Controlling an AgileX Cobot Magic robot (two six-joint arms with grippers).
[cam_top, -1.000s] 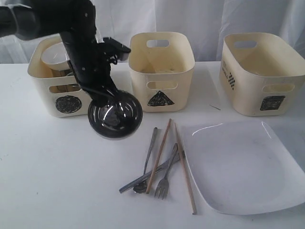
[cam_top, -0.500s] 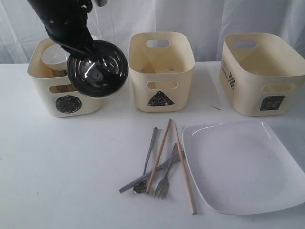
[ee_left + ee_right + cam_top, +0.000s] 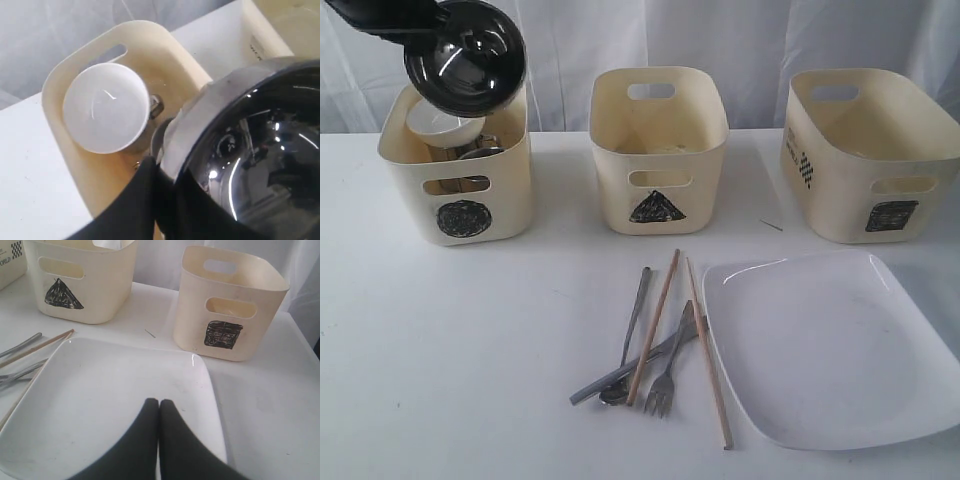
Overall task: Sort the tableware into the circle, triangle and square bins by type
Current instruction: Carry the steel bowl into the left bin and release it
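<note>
Evidently the steel bowl (image 3: 466, 55) has been raised. A second ago it hung low in front of the circle bin (image 3: 420, 210); it is now tilted above that bin's rim, left of the triangle bin (image 3: 660, 150). The left gripper (image 3: 167, 192) pinches the bowl by its rim. Judgement: only the lowering and release into the circle bin remain for this item.

The right gripper (image 3: 159, 405) is pressed together and empty, above the square white plate (image 3: 820, 350).

Count:
- Three bins, with the square bin (image 3: 840, 200) right of the triangle bin.
- One small white bowl (image 3: 442, 118) already in the circle bin, sitting on steel ware whose number cannot be confirmed.
- In front of the triangle bin: two chopsticks (image 3: 653, 325), one spoon (image 3: 632, 325), one knife (image 3: 620, 375) and one fork (image 3: 668, 380), all unsorted.
- One plate, in front of the triangle bin and to its right.
</note>
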